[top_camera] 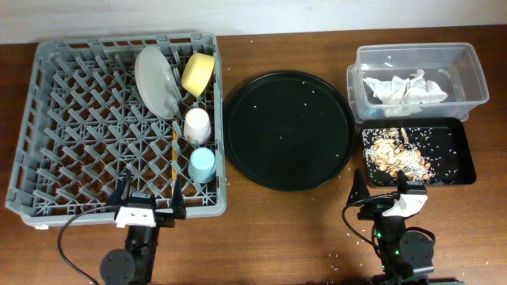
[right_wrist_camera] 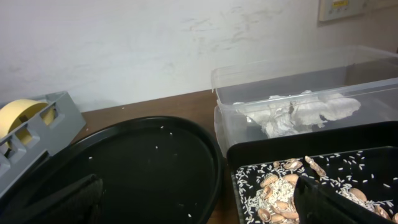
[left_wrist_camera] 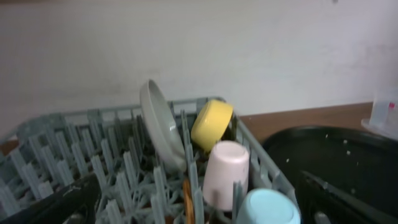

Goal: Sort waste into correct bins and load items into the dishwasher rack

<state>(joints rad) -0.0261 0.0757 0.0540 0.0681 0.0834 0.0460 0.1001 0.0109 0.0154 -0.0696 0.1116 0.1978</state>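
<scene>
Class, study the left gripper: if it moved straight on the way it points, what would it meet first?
Probably the near pegs of the dishwasher rack, directly ahead of the open left gripper; the light-blue cup stands just right of that line. Depth is unclear.

- Grey grid rack (top_camera: pixel 79 119); pale grey plate (top_camera: pixel 152 75), yellow bowl (top_camera: pixel 197 74), pink cup (top_camera: pixel 196 124), light-blue cup (top_camera: pixel 202 164).
- White napkins (top_camera: pixel 404 89), clear tub (top_camera: pixel 474 71).
- Beige scraps (top_camera: pixel 392 154), white grains (top_camera: pixel 434 176) speckle black tray (top_camera: pixel 464 157).

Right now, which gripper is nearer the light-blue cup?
Left. The left gripper sits at the rack's front edge, just short of the light-blue cup. The right gripper is past the round black tray, in front of the shallow black tray.
</scene>
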